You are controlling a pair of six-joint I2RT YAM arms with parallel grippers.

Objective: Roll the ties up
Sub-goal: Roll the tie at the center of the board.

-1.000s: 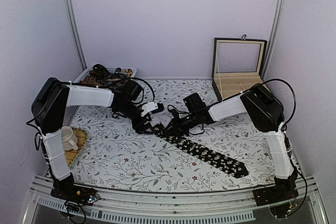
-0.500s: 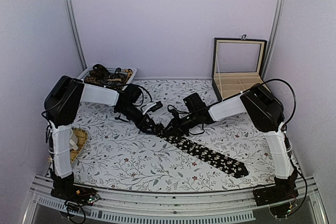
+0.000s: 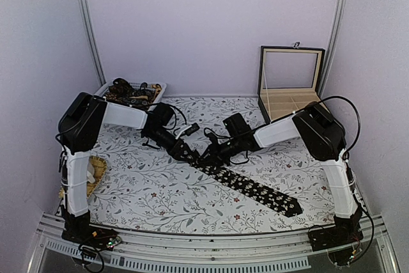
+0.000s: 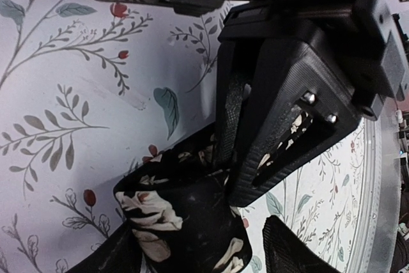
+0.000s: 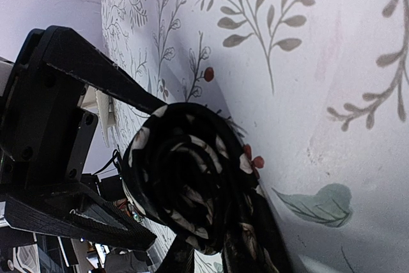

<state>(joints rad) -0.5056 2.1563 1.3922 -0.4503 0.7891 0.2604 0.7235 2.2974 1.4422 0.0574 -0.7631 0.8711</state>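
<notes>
The black tie (image 3: 255, 188) with pale flowers lies slantwise on the flowered table (image 3: 147, 190), its broad end toward the lower right of the top view and its narrow end wound into a roll (image 5: 185, 177) near the middle. From above the roll is hard to make out, because both grippers crowd over it where they meet.

The right gripper (image 3: 208, 155) comes in from the right and is clamped on the roll. In the left wrist view its ribbed fingers (image 4: 284, 113) stand close together with flowered cloth pinched between them. The left gripper (image 3: 190, 153) reaches in from the left with its jaws apart. Seen from the right wrist, its two black fingers (image 5: 96, 75) spread like a wedge, one above and one below, just beside the roll at the left of the frame. Whether they touch the cloth I cannot tell.

Black cables (image 3: 214, 135) loop over the wrists just behind the meeting point.

Farther out, a basket (image 3: 156, 86) holding more ties sits in the upper left by the wall. An open box (image 3: 291, 52) stands in the upper right with its lid raised. A woven mat (image 3: 97, 165) shows at the left edge, partly behind the left arm.
</notes>
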